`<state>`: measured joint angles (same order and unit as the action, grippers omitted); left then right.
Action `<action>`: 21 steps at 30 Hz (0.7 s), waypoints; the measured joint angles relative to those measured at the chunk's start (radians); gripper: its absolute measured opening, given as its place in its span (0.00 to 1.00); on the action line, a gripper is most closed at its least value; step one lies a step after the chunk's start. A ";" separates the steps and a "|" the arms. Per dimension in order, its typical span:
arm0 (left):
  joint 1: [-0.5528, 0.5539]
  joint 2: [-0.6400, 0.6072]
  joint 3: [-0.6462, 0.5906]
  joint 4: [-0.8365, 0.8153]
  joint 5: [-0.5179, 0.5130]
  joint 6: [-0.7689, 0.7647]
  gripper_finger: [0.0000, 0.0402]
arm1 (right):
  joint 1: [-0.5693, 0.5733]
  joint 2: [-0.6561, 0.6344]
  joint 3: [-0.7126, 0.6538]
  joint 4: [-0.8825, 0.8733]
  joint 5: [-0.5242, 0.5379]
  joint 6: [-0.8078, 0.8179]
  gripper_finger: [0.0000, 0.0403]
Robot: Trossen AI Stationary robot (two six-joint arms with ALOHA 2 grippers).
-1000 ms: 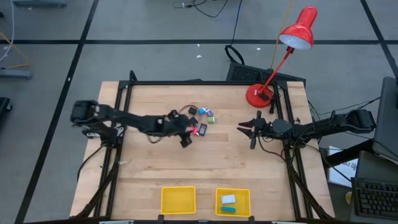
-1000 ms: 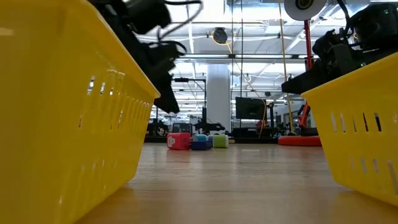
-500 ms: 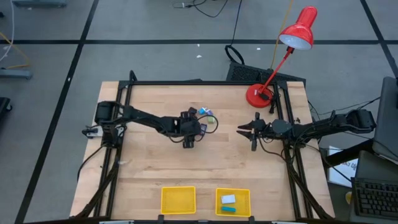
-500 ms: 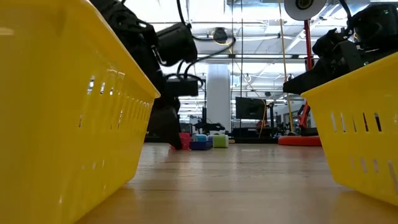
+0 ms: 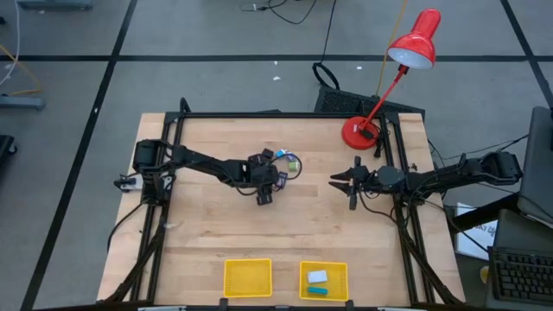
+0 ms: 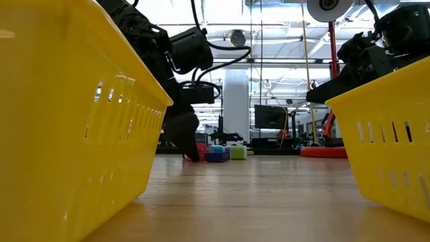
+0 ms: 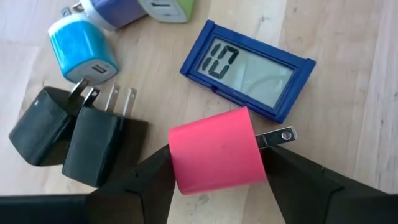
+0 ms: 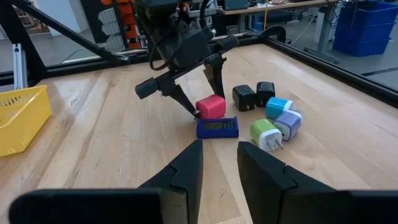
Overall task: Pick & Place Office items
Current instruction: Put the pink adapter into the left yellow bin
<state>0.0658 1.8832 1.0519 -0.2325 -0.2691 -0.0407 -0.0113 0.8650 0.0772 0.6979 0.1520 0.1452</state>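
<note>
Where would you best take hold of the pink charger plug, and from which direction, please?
Grip the pink charger across its two flat side faces, coming down from above, as the left gripper is doing with a finger on each side. Its prongs lie level, pointing past the blue clock, so that end is best left free. The right gripper waits apart.

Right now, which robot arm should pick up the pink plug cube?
The left arm. Its hand already has a finger on each side of the pink-red cube-shaped plastic plug charger. The right hand waits open, away from the pile.
</note>
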 joint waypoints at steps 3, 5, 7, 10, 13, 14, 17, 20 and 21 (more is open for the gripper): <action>0.000 0.000 0.000 -0.003 0.003 -0.015 0.57 | 0.000 0.000 0.000 0.000 0.000 0.000 0.22; 0.000 0.000 0.000 -0.003 0.011 -0.015 0.53 | 0.000 0.000 0.000 0.000 0.000 0.000 0.22; -0.001 0.000 0.000 -0.002 0.017 -0.012 0.47 | 0.000 0.000 0.000 0.000 0.000 0.000 0.22; -0.001 0.000 0.000 -0.001 0.015 -0.015 0.43 | 0.000 0.000 0.000 0.000 0.000 0.000 0.22; -0.002 0.000 0.000 -0.001 0.006 -0.017 0.43 | 0.000 0.000 0.000 0.000 0.000 0.000 0.22; -0.002 0.000 0.000 -0.001 0.005 -0.017 0.43 | 0.000 0.000 0.000 0.000 0.000 0.000 0.22; -0.002 0.000 0.000 -0.001 -0.001 -0.024 0.43 | 0.000 0.000 0.000 0.000 0.000 0.000 0.22; -0.011 -0.017 -0.002 -0.015 -0.016 -0.036 0.43 | 0.000 0.000 -0.001 -0.003 0.000 0.000 0.22; -0.016 -0.031 -0.003 -0.016 -0.017 -0.037 0.43 | 0.000 0.000 -0.001 -0.006 0.000 0.000 0.22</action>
<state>0.0498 1.8526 1.0492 -0.2486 -0.2865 -0.0772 -0.0113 0.8650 0.0765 0.6918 0.1520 0.1455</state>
